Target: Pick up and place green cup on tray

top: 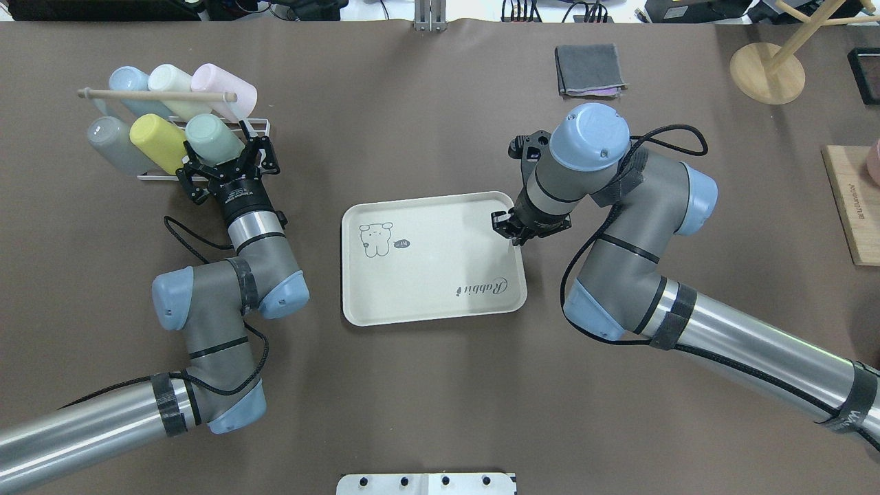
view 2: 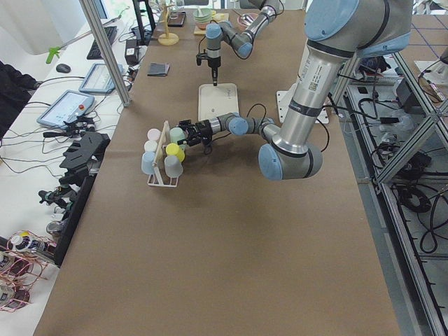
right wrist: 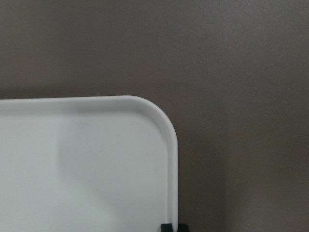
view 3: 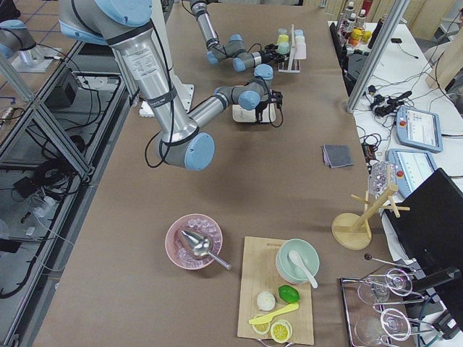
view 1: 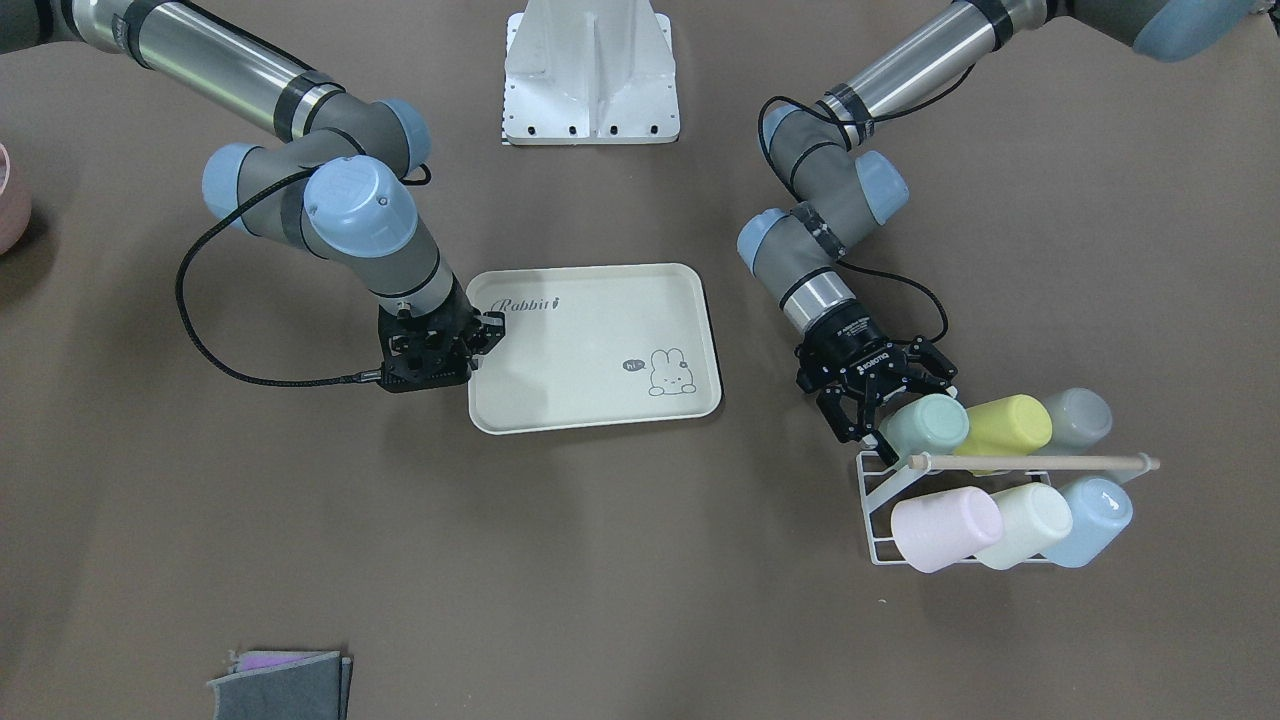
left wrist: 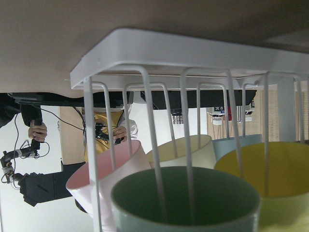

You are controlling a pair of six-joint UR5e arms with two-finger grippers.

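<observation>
One broad brown table (top: 440, 399) carries it all, and two arms share it: the right arm (top: 619, 275) reaches to the tray (top: 440, 268) at the centre of the overhead view, the left arm (top: 227, 309) to a white wire rack (top: 256, 124) in the upper left. The tray lies flat, well apart from the rack, with only brown table showing between them; that looks like room enough for a carry straight across. At the tray's upper right corner the right gripper (top: 513, 232) points down with its jaws drawn narrow, a tip on each side of the raised rim in the wrist view. That reads as a pinch to keep the tray from sliding when something is set down. Everything on the rack sits tilted, mouth over a wire peg (left wrist: 188, 145), so it stays put. The green cup (top: 213, 136) is at the right end of the lower row, just beside a yellow cup (top: 157, 141) and near a wooden rod (top: 155, 95) along the rack's top — hemmed in there, free on the side toward the arm. The left gripper (top: 227, 161) is spread wide about the cup's lower end, fingers not yet on it as far as I can tell. Freeing it likely means drawing it along the peg's slant — not sideways.
</observation>
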